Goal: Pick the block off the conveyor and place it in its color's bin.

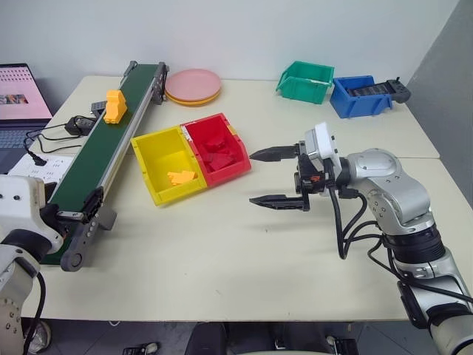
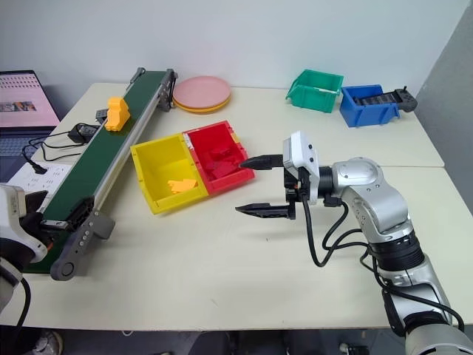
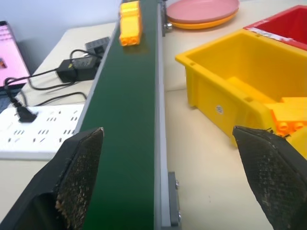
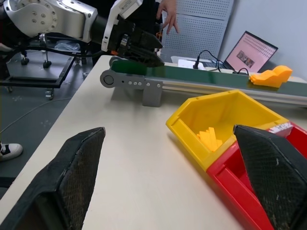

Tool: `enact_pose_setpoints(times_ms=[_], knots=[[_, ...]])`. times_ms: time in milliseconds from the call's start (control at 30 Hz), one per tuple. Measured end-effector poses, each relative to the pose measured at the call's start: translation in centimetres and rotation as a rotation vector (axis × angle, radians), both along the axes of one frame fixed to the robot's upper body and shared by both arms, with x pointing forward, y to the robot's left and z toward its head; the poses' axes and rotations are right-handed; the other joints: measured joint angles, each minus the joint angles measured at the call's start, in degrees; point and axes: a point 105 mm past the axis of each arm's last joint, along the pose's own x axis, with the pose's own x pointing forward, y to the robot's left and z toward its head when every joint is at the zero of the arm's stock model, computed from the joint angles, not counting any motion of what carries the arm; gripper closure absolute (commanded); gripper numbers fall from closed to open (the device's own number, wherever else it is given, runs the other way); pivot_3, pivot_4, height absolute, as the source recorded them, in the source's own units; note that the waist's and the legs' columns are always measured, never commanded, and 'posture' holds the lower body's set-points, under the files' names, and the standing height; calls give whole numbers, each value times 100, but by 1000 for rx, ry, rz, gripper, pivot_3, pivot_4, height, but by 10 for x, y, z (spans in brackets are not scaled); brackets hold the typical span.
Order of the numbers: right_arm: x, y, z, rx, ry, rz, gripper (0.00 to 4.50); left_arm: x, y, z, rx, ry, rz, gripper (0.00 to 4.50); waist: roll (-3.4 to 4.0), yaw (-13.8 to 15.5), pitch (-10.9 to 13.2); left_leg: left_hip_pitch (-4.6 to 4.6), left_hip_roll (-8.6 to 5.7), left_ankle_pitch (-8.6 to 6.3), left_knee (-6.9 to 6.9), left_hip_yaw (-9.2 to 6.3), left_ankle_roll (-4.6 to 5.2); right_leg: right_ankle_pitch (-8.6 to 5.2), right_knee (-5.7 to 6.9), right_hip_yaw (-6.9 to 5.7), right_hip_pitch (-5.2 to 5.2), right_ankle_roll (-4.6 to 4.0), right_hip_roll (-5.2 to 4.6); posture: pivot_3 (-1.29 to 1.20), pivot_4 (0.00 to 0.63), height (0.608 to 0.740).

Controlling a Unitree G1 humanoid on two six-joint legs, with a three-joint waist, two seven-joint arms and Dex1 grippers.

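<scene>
Yellow-orange plastic, that was the prize: the block (image 1: 114, 106) sat on the far stretch of the conveyor (image 1: 111, 148), riding near the belt's outer rail, untouched by either gripper. By the look of it, it was a light, rigid, moulded piece with a stepped, studded top, hard enough to take a firm pinch without giving, though its smooth sides could well slip. Best bet, as a judgement, was to close across its two flat side walls low down, below the studs, where the faces run parallel.

And where were the grippers? The left gripper (image 3: 168, 177) hovered low at the near end of the belt, its black fingers (image 3: 79, 177) spread wide with nothing between them, pointing up the green belt, the block well ahead near the top of its wrist view. That one had the straight run.

The right gripper (image 1: 279, 177) hung over the bare counter (image 1: 222, 274), jaws also wide and empty, aimed across toward the bin (image 1: 168, 164) and well apart from the block. Some yellow-orange pieces (image 1: 181, 177) already lay inside that yellow bin, joined to its red neighbour (image 1: 216, 149).
</scene>
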Motion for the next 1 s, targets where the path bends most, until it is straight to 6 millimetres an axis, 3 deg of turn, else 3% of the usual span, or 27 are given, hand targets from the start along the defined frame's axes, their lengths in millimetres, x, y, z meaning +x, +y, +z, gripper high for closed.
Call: enact_pose_setpoints(times_ms=[633,1000], knots=[[-15,-1,-1,-48,8,64,0,7,12,-5,-37,53,-7,4,0,1,0,0,0,0,-1,-2,0,0,0,-2,0,0,-1,0,150,740],[-15,3,-1,-36,59,53,0,13,30,-14,-123,94,61,4,0,0,0,-1,1,0,-1,-5,0,0,0,-4,-2,0,-1,0,150,740]])
